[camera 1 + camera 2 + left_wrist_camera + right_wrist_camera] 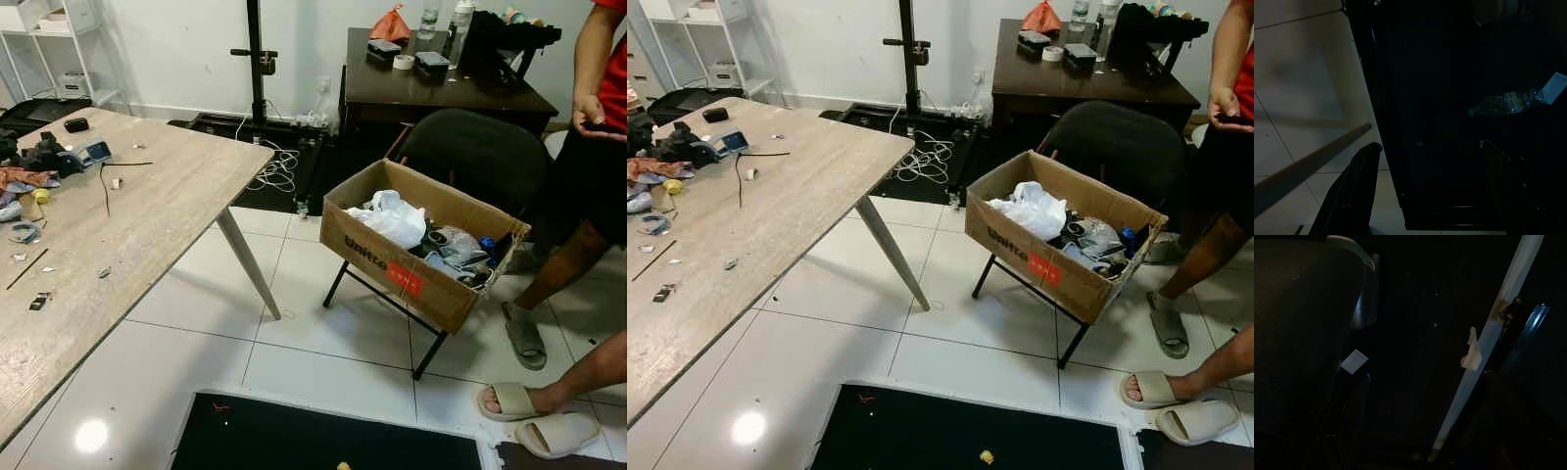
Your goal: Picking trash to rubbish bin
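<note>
Both arms moving, can't tell grip state; cardboard box [411,269] sits tilted on a folding stand [377,294], near person's foot [524,333] — bump tips it.

Pale wood-grain table [147,211] with a matt, lightly streaked top; glossy white floor tiles [323,343] throwing back a lamp's glare, next to a matt black mat [323,436]. Brown corrugated cardboard box [387,269], dull and a bit creased, holding a crinkled white plastic bag [394,217] and shiny clear wrappers. Dark polished wooden desk [431,93] behind; soft rubbery beige slippers [554,434]; a clear plastic bottle [1506,102] in the dim left wrist view.
</note>
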You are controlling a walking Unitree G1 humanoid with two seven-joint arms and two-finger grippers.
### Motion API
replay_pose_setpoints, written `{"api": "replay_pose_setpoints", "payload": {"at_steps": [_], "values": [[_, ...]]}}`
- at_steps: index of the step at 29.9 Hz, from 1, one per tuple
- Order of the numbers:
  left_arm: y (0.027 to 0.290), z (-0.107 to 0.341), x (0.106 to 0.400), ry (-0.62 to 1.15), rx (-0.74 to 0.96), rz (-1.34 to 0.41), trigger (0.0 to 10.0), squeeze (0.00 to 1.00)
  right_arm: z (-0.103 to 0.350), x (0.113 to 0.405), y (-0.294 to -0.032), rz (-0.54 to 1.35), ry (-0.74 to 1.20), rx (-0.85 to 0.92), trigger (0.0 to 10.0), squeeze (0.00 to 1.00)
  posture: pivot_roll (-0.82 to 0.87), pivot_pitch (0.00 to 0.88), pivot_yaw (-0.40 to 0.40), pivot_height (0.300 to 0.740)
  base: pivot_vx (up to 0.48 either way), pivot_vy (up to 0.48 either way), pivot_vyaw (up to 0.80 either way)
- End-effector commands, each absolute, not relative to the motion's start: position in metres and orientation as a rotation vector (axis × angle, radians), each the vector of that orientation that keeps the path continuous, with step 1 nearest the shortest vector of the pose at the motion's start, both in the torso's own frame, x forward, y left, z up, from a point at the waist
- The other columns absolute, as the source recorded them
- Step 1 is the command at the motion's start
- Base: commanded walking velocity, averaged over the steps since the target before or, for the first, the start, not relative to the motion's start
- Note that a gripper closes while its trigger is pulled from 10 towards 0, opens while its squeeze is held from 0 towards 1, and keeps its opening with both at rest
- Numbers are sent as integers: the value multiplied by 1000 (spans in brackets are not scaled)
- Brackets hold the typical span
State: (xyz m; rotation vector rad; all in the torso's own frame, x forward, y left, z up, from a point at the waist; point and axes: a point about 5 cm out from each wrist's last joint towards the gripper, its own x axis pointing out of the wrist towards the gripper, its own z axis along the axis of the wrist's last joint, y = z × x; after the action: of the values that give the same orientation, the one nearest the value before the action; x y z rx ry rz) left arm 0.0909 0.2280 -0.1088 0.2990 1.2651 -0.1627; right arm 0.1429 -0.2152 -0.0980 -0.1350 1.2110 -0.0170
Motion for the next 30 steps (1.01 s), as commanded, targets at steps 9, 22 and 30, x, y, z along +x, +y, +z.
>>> {"api": "replay_pose_setpoints", "payload": {"at_steps": [9, 22, 30], "values": [[225, -112, 77, 1302, 277, -178, 10000, 0, -101, 141, -203, 42, 1244, -164, 10000, 0, -92, 163, 21, 740, 0, 0, 0], [223, -113, 77, 1304, 270, -189, 10000, 0, -101, 141, -205, 75, 1245, -190, 10000, 0, -97, 153, 20, 740, 0, 0, 233], [222, -113, 77, 1302, 263, -196, 10000, 0, -101, 140, -203, 77, 1248, -176, 10000, 0, -94, 155, 15, 740, 0, 0, 800]]}}
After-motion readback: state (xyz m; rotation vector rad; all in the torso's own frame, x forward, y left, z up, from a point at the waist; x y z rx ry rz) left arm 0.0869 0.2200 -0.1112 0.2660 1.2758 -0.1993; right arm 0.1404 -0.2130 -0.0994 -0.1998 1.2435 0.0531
